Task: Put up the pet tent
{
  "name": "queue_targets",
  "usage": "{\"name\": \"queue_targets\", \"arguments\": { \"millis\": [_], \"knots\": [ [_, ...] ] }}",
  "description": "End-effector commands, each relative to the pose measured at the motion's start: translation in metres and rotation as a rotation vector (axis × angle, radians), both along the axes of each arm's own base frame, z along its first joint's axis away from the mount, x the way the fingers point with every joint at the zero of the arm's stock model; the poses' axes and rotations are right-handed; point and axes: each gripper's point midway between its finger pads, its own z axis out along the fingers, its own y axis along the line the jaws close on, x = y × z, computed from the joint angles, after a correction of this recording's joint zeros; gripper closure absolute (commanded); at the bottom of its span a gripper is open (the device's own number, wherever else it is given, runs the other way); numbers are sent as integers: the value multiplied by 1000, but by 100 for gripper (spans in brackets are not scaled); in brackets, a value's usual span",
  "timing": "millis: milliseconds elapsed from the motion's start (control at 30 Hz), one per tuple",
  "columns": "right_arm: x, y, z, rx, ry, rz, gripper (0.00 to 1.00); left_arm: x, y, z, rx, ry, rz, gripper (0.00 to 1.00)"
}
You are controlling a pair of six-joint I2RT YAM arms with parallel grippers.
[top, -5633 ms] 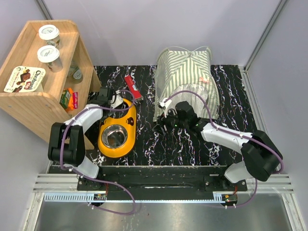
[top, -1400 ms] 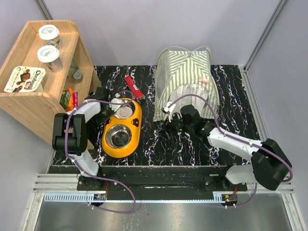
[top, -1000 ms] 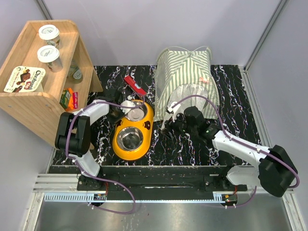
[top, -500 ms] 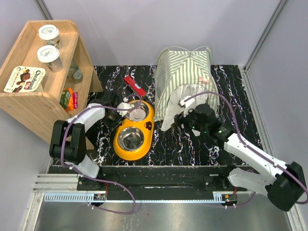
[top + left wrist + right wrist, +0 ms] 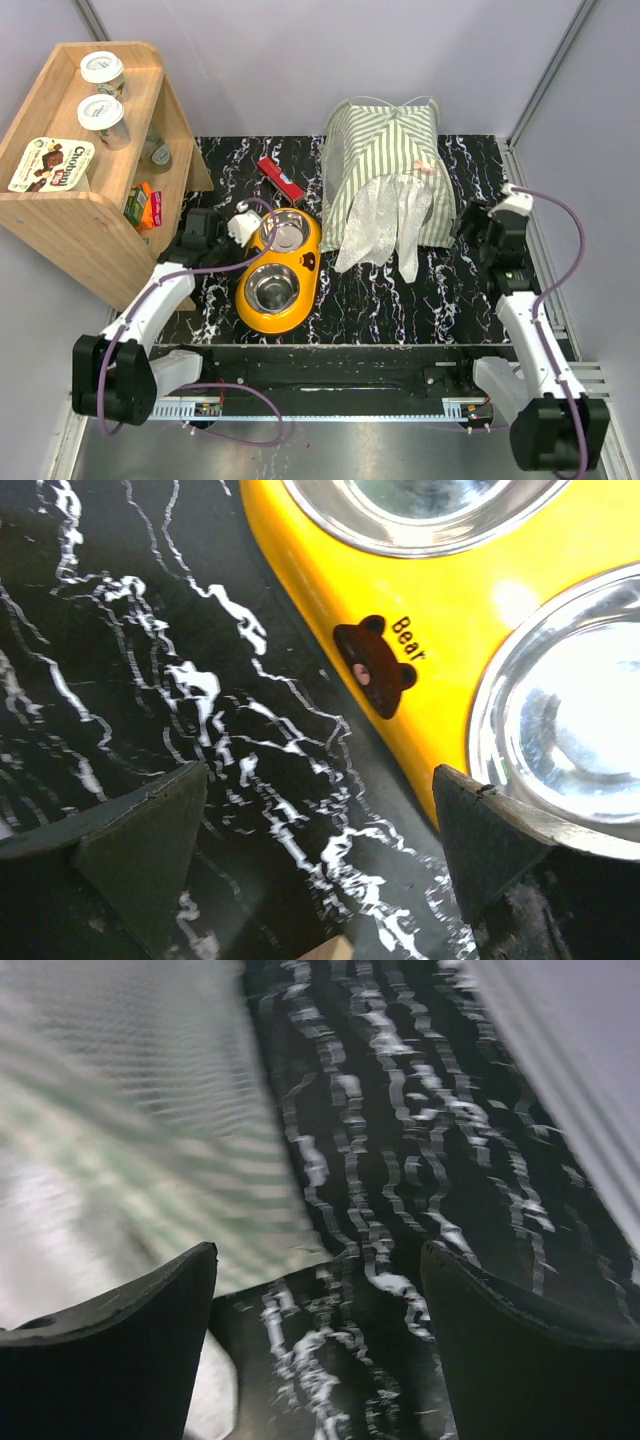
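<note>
The left pincer (image 5: 315, 840) is seen with its jaws wide apart and nothing between them, above the tabletop (image 5: 400, 295) just beside the yellow double bowl (image 5: 262, 300). The right pincer (image 5: 315, 1310) is also apart and empty, near the right side of the pet tent (image 5: 385, 150), not touching it.

The pet tent is found standing at the far middle of the tabletop, right of the bowl. It is judged to be light and soft: striped fabric is stretched over thin poles, which are probably springy, so the whole can be shifted or tipped easily. The lace curtains (image 5: 385, 225) look delicate and could be snagged. A hold is better taken at a pole seam or lower fabric edge.

Its entrance, where the curtains hang, is turned to the near edge. The long axis is judged to run from near to far.
</note>
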Motion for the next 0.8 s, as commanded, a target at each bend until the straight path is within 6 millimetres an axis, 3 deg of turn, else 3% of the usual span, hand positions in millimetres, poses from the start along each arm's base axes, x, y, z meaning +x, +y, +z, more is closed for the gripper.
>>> {"name": "queue_targets", "arguments": {
  "millis": [0,100,233,333,467,767],
  "knots": [
    [-5,-65,11,24,-200,-313,11,18,-18,15,-171,-178,40,1],
    [-15,-87,-15,16,-213,-431,10,24,-11,18,-225,-275,148,1],
    [-26,-98,-45,-15,-203,-493,10,32,-5,40,-323,-415,261,1],
    [-31,-102,-51,-19,-230,-516,10,35,0,42,-353,-470,307,1],
    [-31,-100,-56,-18,-241,-503,10,36,10,25,-329,-515,353,1],
    [-31,-96,-68,17,-243,-494,11,34,1,13,-341,-453,311,1]
  ]
}}
